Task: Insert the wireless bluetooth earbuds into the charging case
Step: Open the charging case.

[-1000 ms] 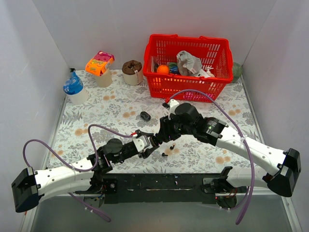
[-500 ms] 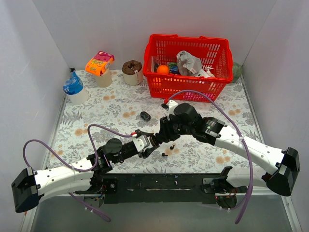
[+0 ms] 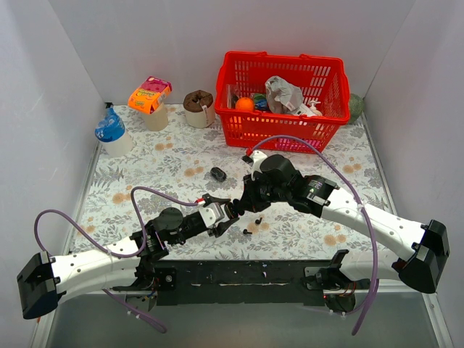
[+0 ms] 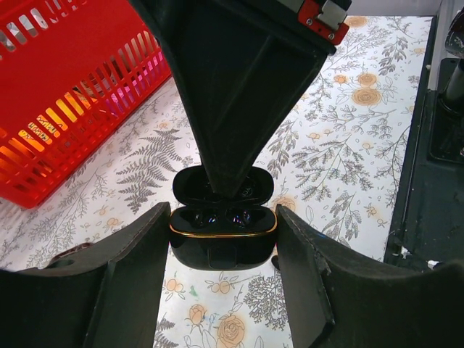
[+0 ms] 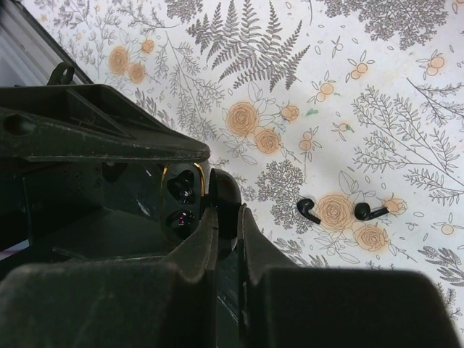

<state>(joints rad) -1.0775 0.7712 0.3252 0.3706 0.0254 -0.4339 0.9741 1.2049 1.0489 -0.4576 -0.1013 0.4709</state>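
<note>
Left jaws gripping charging case [image 4: 222,239], right jaws perhaps pinching lid [image 4: 258,188]

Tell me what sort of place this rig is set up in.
Most likely a robotics lab's tabletop test cell. Plain white walls box in the workspace, two robot arms are bolted to a black rail at its near edge, and a red basket of odd props sits on a floral tablecloth.

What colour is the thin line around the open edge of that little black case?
Gold, running around the rim of the charging case. It shows best in the left wrist view.
</note>
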